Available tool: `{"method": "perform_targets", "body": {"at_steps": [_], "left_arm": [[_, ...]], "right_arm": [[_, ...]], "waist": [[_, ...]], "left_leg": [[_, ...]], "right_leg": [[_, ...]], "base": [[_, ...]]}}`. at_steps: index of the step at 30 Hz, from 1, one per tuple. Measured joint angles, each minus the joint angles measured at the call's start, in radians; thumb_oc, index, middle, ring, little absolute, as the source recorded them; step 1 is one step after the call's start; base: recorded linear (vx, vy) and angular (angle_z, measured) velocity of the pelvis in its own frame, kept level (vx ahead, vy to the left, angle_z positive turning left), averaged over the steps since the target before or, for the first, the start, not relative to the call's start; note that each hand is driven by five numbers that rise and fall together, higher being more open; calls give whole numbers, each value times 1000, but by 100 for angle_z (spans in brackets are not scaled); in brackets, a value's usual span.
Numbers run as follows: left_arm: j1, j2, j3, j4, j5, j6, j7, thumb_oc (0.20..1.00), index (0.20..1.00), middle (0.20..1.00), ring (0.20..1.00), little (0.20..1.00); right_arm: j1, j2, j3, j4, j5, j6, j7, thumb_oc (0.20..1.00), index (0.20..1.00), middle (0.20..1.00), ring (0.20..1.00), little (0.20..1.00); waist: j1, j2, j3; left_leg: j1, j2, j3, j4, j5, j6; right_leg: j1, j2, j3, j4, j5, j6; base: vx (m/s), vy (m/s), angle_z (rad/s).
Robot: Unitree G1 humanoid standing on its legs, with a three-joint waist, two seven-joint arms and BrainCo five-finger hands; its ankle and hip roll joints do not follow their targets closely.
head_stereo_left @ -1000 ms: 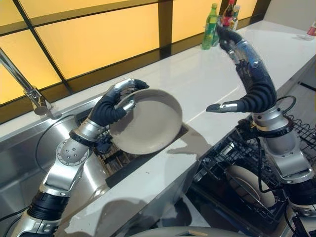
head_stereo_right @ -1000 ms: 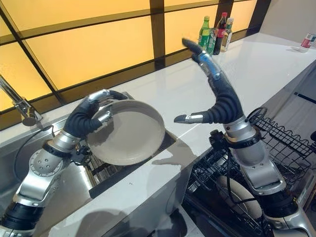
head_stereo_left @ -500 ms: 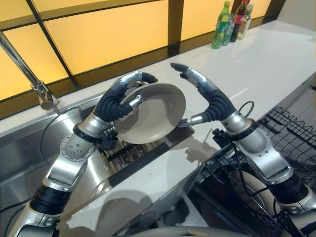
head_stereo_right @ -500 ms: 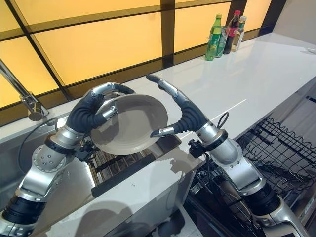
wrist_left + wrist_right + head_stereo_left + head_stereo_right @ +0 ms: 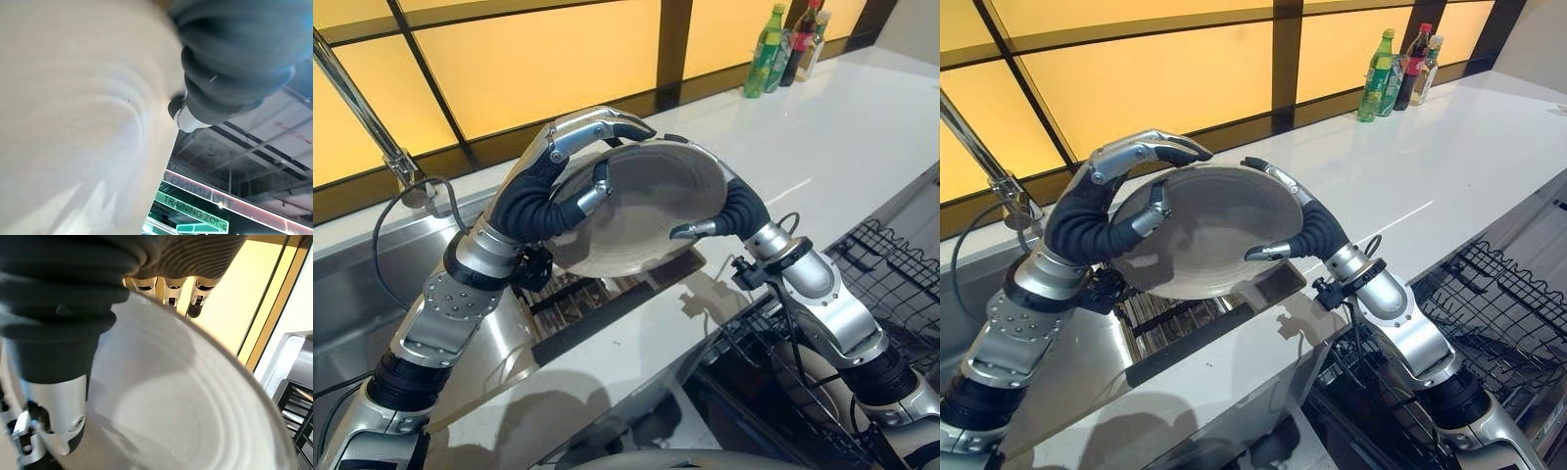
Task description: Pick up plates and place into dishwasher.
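1. Where the left hand [image 5: 570,166] meets the plate [image 5: 1209,227], its fingers curl over the upper rim while the thumb presses the concave face, so the rim is pinched between them; this grip holds the dish tilted up on edge above the counter.
2. On the opposite side, the right hand [image 5: 1295,223] is still open around the far rim: its fingers [image 5: 1270,174] run behind the plate's top edge and its thumb lies across the front face, so the rim sits between them (the right wrist view shows the fingertips [image 5: 194,309] peeking past the rim from behind).
3. Only the left hand therefore grips the one pale, shallow plate so far, which I judge to be a handover from left to right, since the dishwasher sits on the right arm's side.
4. Below the plate, a slatted dish rack [image 5: 578,299] sits recessed beside the steel sink [image 5: 352,294], whose tap [image 5: 372,127] rises by the amber window.
5. Further out, the white counter [image 5: 1469,147] runs to three bottles [image 5: 1398,70] at its far end.
6. Low on the right, the open dishwasher's wire rack [image 5: 1494,304] awaits; another plate [image 5: 822,367] already stands in it, partly hidden by the right arm.
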State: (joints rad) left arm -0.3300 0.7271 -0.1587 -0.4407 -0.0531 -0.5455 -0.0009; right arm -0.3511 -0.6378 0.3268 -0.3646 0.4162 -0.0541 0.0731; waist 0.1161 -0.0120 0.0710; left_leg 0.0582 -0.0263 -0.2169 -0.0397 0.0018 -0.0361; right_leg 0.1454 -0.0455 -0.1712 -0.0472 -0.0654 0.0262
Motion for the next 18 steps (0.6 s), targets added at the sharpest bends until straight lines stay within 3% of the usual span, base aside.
{"method": "perform_targets", "body": {"at_steps": [9,10,11,12,13,18], "left_arm": [[-61,1,-54,-11,-18,-12,-51,200,200,200,200,200],[-66,0,-56,-11,-23,-12,-54,200,200,200,200,200],[-68,0,-56,-11,-36,-11,-58,200,200,200,200,200],[-68,0,-55,-11,-46,-11,-58,200,200,200,200,200],[-68,0,-55,-11,-48,-11,-58,200,200,200,200,200],[-68,0,-54,-11,-49,-11,-59,200,200,200,200,200]], "right_arm": [[-3,37,0,39,69,0,24,1000,1000,1000,1000,1000],[-4,38,0,41,78,0,41,896,896,896,896,896],[-4,38,0,41,89,-1,54,564,564,564,564,564],[-6,38,0,41,113,-1,72,285,285,285,285,285],[-7,37,-1,42,136,-1,84,200,200,200,200,200],[-7,34,-1,61,195,1,177,200,200,200,200,200]], "waist": [[4,0,0],[5,0,0],[3,0,0],[2,0,0],[2,0,0],[3,0,0]], "left_leg": [[1,-4,-5,3,2,2],[1,-4,-5,3,2,2],[1,-4,-5,3,2,2],[1,-4,-5,3,2,2],[1,-4,-5,3,2,2],[1,-4,-4,3,2,2]], "right_leg": [[4,-3,-3,2,-1,1],[4,-3,-3,2,-1,1],[4,-3,-3,2,-1,1],[4,-3,-3,2,-1,1],[4,-3,-3,2,-1,1],[4,-3,-3,2,-1,1]], "base": [[7,-3,1],[0,0,0],[0,0,0],[0,0,0],[0,0,0],[0,0,0]]}}
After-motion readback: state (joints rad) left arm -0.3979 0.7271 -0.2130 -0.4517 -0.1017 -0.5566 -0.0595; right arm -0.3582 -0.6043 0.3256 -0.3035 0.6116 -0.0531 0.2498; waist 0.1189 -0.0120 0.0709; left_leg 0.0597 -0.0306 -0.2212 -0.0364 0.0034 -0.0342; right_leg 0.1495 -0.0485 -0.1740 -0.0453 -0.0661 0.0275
